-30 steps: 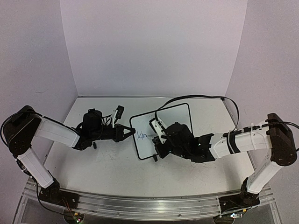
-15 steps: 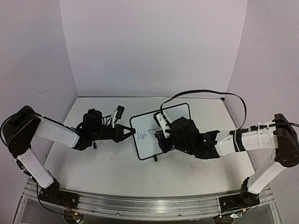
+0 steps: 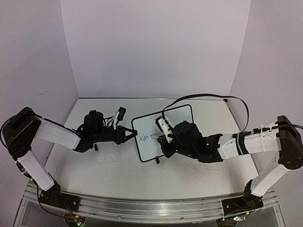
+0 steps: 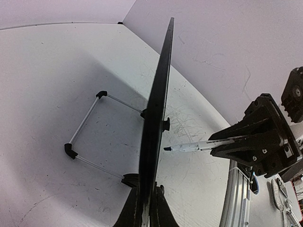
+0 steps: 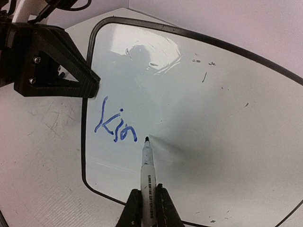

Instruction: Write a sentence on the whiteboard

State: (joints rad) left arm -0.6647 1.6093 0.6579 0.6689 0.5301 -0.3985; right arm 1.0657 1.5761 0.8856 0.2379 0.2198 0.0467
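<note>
The whiteboard (image 3: 182, 113) at frame centre is clamped by the left claw (image 4: 147, 198), and the marker (image 5: 147, 165), pinched in the right claw (image 5: 147, 198), is held just right of the unfinished sentence (image 5: 115, 124), "d" judged next.

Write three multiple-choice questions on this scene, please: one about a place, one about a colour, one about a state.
1. Where does the left hand clamp the whiteboard?
A) on the edge beside the letters
B) on one of its feet
C) on the edge farthest from the letters

2. What colour are the letters?
A) red
B) blue
C) black

3. In what state is the right hand?
A) open and empty
B) shut on the whiteboard
C) shut on the marker

Answers:
1 A: the right wrist view shows its jaws on the frame just above "Kin".
2 B: the strokes on the white surface are blue.
3 C: it pinches the marker's barrel, with the tip pointing at the whiteboard.
</note>
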